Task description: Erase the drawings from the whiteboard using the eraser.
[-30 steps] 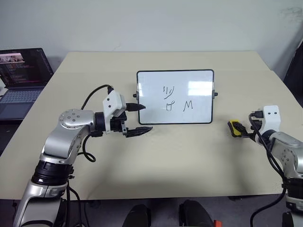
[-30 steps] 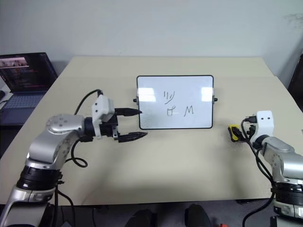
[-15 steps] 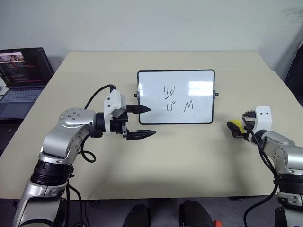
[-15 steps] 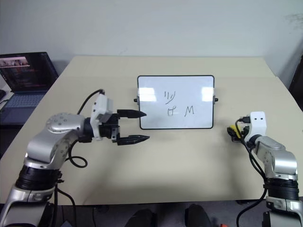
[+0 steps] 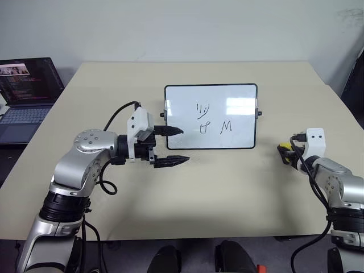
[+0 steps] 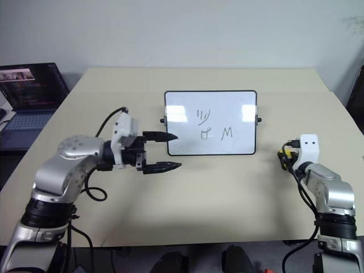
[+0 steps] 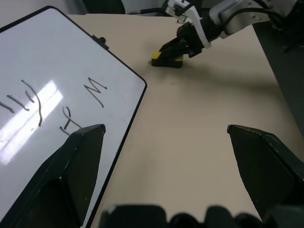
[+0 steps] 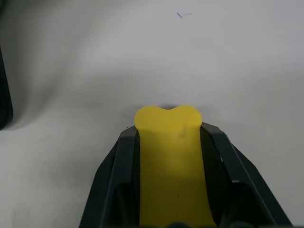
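Observation:
The whiteboard [image 5: 210, 99] stands tilted at the middle of the table, and the drawings [image 5: 213, 119] are thin black strokes, a small loop and an "M" near its centre. My left gripper [image 5: 185, 145] hangs open beside the board's lower left corner, one finger just in front of the frame. In the left wrist view the whiteboard [image 7: 42, 71] lies past one finger. To the board's right, my right gripper [image 5: 284, 152] is shut on the yellow eraser [image 8: 168, 152], which rests low on the table. The eraser [image 7: 166, 58] also shows in the left wrist view under the right gripper [image 7: 183, 45].
An open laptop [image 5: 28, 91] sits off the table's far left side. The beige table [image 5: 227, 193] has bare surface in front of the board and between my arms. A dark object stands past the table's right edge.
My right gripper has shut on the eraser, which it straddled open a second ago. The left gripper has stayed by the board's left corner.

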Available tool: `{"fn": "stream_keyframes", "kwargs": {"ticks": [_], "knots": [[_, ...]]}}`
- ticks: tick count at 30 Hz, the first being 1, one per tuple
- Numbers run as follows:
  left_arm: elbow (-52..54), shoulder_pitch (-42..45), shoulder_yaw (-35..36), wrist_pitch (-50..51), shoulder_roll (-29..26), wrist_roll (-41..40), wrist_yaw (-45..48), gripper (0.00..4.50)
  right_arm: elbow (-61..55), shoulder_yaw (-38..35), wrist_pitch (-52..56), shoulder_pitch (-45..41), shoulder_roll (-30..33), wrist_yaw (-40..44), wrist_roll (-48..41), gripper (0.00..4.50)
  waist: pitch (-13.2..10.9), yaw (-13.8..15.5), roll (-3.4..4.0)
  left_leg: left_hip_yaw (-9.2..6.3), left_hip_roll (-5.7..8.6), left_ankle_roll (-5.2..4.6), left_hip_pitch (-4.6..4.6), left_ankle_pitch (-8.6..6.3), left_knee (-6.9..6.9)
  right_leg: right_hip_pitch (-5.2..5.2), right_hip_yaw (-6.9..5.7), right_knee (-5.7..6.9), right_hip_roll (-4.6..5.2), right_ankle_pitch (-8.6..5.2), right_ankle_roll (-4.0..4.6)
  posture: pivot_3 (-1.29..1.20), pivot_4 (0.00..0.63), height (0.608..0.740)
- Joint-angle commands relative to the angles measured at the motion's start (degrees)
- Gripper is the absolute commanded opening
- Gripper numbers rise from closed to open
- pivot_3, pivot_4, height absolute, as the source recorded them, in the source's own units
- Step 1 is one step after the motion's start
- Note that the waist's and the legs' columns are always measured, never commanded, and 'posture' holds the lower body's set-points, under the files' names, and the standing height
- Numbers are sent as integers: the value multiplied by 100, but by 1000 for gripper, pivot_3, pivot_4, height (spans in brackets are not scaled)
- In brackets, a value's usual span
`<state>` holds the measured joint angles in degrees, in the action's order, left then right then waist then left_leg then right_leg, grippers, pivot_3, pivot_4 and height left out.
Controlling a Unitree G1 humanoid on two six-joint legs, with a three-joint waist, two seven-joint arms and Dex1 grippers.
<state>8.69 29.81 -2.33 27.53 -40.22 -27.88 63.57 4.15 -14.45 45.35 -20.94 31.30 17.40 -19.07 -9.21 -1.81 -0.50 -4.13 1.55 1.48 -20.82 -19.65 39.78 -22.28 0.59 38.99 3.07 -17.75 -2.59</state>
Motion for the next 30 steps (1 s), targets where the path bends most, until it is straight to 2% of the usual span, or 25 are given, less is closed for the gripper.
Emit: {"fn": "stream_keyframes", "kwargs": {"ticks": [1,7,11,16,23,30], "knots": [[-180,-3,568,48,4,99,-662,4500,-502,-119,-289,53,40,65,5,1352,0,-2,0,0,0,0,0,0,0,-1,0,0,0,0,0,0,150,740],[-330,-263,1026,98,6,273,-1507,4500,-1853,365,-1177,115,-312,-19,249,1351,-1,-21,1,2,-1,0,0,0,-2,-5,6,1,0,0,-1,0,150,740],[-420,-322,1045,96,23,349,-1714,4500,-1769,1188,-2211,-397,-697,-38,871,1351,-1,-14,1,1,-1,1,1,0,2,-6,5,3,0,1,-1,0,150,740],[-576,-187,934,76,-7,344,-1594,4500,-506,2049,-3150,-1514,-1332,227,1352,1351,-1,-23,1,2,1,2,2,1,5,-9,4,5,-1,2,-2,0,150,740],[-735,-5,864,94,-116,370,-1366,4500,1797,2439,-4359,-2884,-1810,200,2013,1350,-2,-49,0,0,4,4,-4,0,2,-17,-1,-5,3,2,-2,0,150,740],[-773,146,759,95,-82,380,-1200,4500,3879,2612,-5606,-3661,-2008,-29,2622,1350,-2,-158,0,5,5,5,-4,1,2,-23,3,0,4,2,-2,0,150,740]]}}
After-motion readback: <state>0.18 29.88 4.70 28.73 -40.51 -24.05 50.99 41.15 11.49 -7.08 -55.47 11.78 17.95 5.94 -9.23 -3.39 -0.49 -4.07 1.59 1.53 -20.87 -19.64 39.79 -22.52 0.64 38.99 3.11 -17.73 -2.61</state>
